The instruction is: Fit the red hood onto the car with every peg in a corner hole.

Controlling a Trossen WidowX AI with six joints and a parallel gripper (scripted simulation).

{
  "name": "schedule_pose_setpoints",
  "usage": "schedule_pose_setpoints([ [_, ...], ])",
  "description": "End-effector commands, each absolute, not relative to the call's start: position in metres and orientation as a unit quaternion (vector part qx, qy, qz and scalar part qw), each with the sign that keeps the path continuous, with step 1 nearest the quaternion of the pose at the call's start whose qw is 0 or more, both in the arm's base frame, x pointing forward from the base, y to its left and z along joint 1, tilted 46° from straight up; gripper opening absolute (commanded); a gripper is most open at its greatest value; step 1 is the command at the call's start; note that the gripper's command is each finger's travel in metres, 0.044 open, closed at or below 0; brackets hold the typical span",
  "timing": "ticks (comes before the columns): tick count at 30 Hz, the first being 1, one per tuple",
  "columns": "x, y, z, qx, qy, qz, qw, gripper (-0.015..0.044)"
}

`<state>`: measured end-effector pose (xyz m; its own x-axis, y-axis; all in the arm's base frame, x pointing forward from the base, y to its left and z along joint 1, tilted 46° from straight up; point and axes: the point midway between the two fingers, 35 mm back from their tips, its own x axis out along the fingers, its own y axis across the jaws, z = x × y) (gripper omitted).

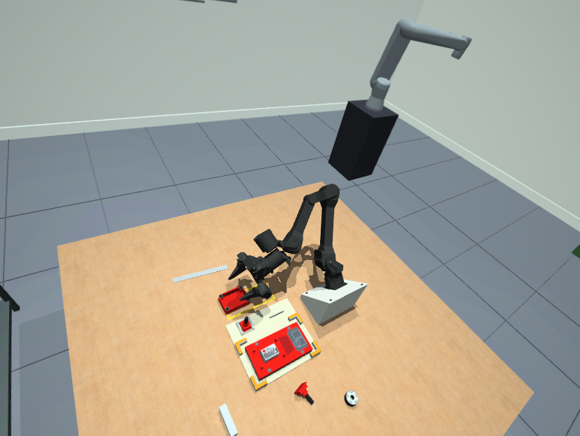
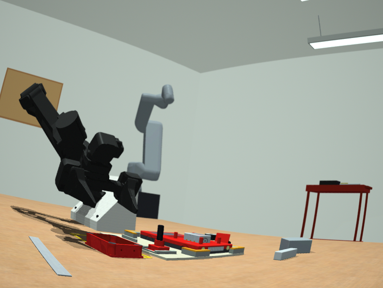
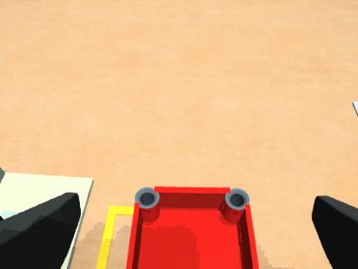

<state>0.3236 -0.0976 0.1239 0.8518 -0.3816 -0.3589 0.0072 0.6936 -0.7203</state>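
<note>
The red hood (image 1: 233, 302) (image 2: 114, 246) (image 3: 174, 243) lies open side up on the table, its corner bosses facing up. It partly overlaps the yellow outline. My gripper (image 1: 235, 288) (image 2: 115, 209) (image 3: 196, 206) is open and empty, tilted above the hood, with one finger to each side of it in the wrist view. The hood's near end is cut off in the wrist view. The red chassis (image 1: 286, 360) (image 2: 167, 241) sits between orange-topped corner brackets on the cream jig board (image 1: 262, 328). The grey engine block (image 1: 269, 352) (image 2: 197, 237) is on its deck, with short red pegs around it.
A red base with a black upright knob (image 1: 245, 322) (image 2: 160, 232) stands on the board near the hood. A pale flat strip (image 1: 200, 273) (image 2: 51, 257) lies beyond the hood. A red piece with a black stem (image 1: 302, 390), a silver ring (image 1: 347, 394) and a pale bar (image 1: 228, 418) (image 2: 285, 253) lie past the jig.
</note>
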Motion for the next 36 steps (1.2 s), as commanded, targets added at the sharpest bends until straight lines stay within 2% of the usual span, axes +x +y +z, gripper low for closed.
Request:
schedule_pose_setpoints([
  [1,0.324,-0.1,0.12,-0.377,0.251,-0.107,0.885,0.044],
  [36,0.325,-0.124,0.098,-0.378,0.247,-0.109,0.886,0.044],
])
